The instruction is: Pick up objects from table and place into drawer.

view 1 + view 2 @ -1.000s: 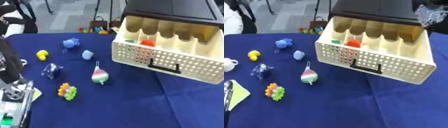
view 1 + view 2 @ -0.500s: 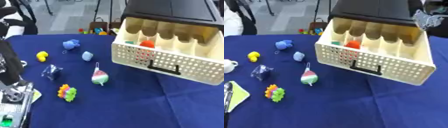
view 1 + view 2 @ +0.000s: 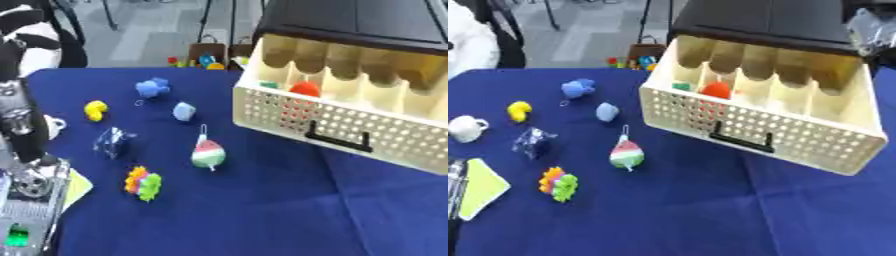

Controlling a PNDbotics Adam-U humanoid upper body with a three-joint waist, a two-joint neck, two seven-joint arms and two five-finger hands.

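A cream drawer (image 3: 798, 142) with a perforated front stands pulled out of a black cabinet (image 3: 767, 20); an orange ball (image 3: 717, 90) and a small green piece (image 3: 681, 86) lie in its compartments. On the blue table (image 3: 710, 210) lie a blue toy (image 3: 153, 87), a light blue piece (image 3: 184, 111), a yellow toy (image 3: 94, 110), a crinkly wrapper (image 3: 114, 141), a watermelon-coloured toy (image 3: 208, 154) and a spiky multicoloured toy (image 3: 143, 182). My left hand (image 3: 22, 130) is held above the table at the left, fingers up and empty. My right hand (image 3: 870, 30) shows blurred beside the cabinet's upper right.
A white cup (image 3: 465, 127) and a yellow-green card (image 3: 483, 187) sit at the table's left edge. Beyond the far edge are chair legs and small toys on the floor (image 3: 206, 60). Bare cloth spreads in front of the drawer.
The whole view has shifted slightly. The toys, the drawer and both hands stay where they were.
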